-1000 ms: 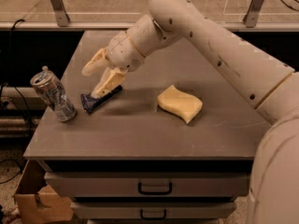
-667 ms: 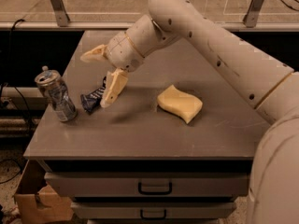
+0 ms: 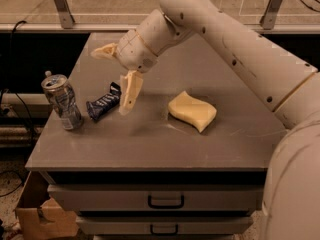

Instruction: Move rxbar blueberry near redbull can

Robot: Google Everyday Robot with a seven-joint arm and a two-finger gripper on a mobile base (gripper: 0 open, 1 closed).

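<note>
Observed from the front of the table [image 3: 150,154]: the redbull can [image 3: 62,102] stands upright near the left edge, well to the left of the jaws and lower than them. Next along, the rxbar blueberry [image 3: 103,104] lies flat on the table, just beside the can, with only a narrow gap showing between the two. Its far end sits immediately left of the lower jaw's tip. The placement appears adequate for the task as it stands.

The gripper [image 3: 116,71] hangs over the table just right of the bar. Its jaws are spread wide and hold nothing, one pointing left and slightly down, the other angled down toward the bar's end.

To the right of the jaws and well apart lies a pale yellow sponge [image 3: 192,111] — no concern.

Risks noted: the lower jaw is very near the wrapper's crimped end. A careless lift or sideways swing could catch it and drag the bar away from the can. A drift leftward could shove the bar into the can — slim and upright, it may well topple or roll.
</note>
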